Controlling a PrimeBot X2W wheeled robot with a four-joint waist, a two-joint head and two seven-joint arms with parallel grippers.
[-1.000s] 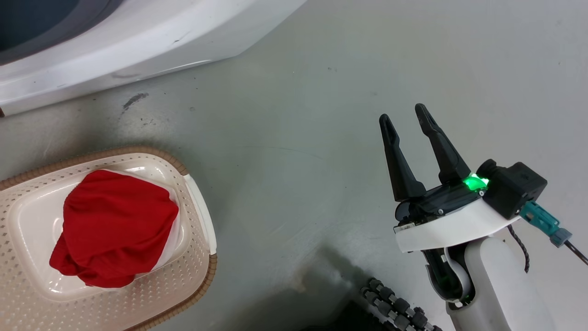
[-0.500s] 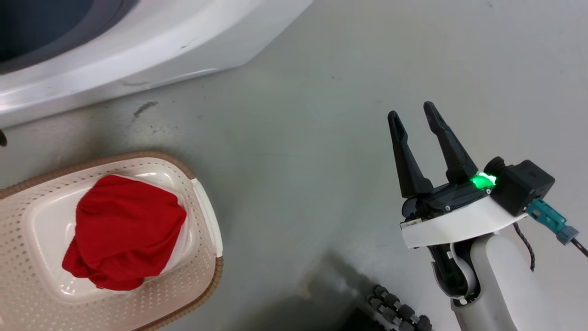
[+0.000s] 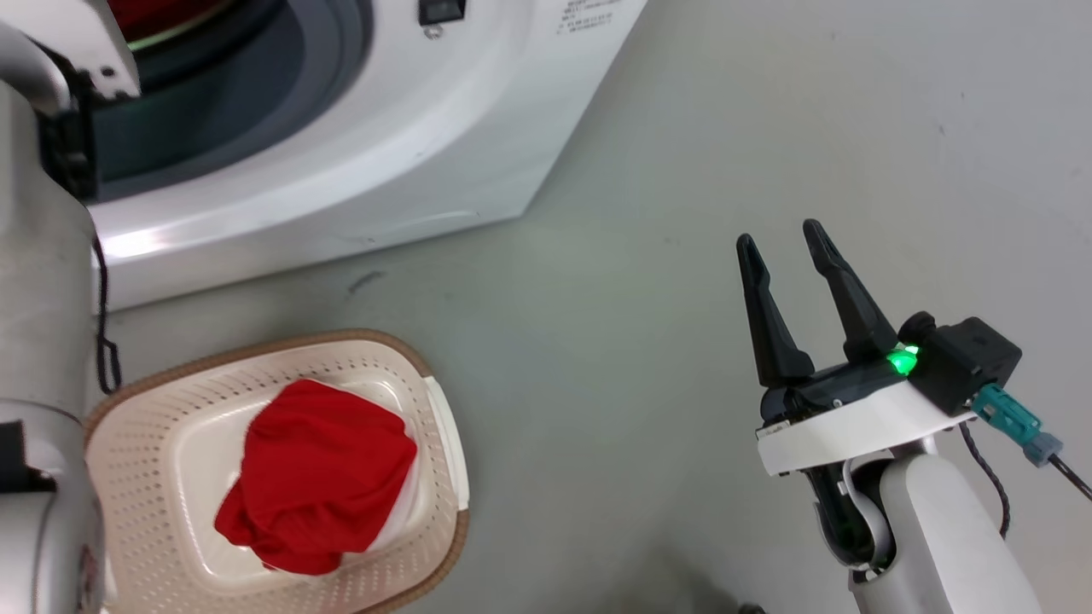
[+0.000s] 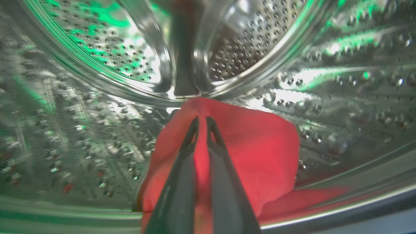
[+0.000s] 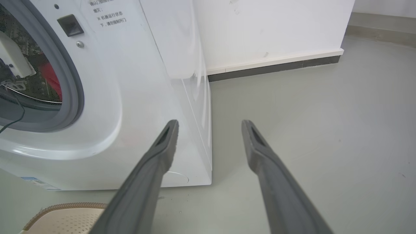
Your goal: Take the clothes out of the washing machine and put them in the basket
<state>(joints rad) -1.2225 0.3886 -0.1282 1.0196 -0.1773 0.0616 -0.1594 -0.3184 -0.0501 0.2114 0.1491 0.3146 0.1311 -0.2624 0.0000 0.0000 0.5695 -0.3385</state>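
Observation:
Inside the washing machine's [image 3: 409,145] steel drum [image 4: 97,130], my left gripper [image 4: 201,122] is shut on a red garment [image 4: 260,146], with cloth pinched between the nearly closed fingers. My pale left forearm [image 3: 34,281] reaches into the porthole, where a bit of red cloth [image 3: 162,13] shows. Another red garment [image 3: 320,473] lies bunched in the cream basket [image 3: 171,401] on the floor in front of the machine. My right gripper [image 3: 779,234] hangs open over bare floor to the right, holding nothing; in its own wrist view the open right gripper [image 5: 209,123] points at the washing machine's [image 5: 130,81] corner.
Grey floor stretches right of the machine. A white wall with a dark skirting board [image 5: 273,66] runs behind. The basket's brown rim [image 5: 65,216] sits near the machine's lower front. A black cable [image 3: 102,341] hangs along my left arm.
The head camera has tilted up and shifted, bringing the machine's porthole and my left forearm into view. The right gripper stays open in about the same pose.

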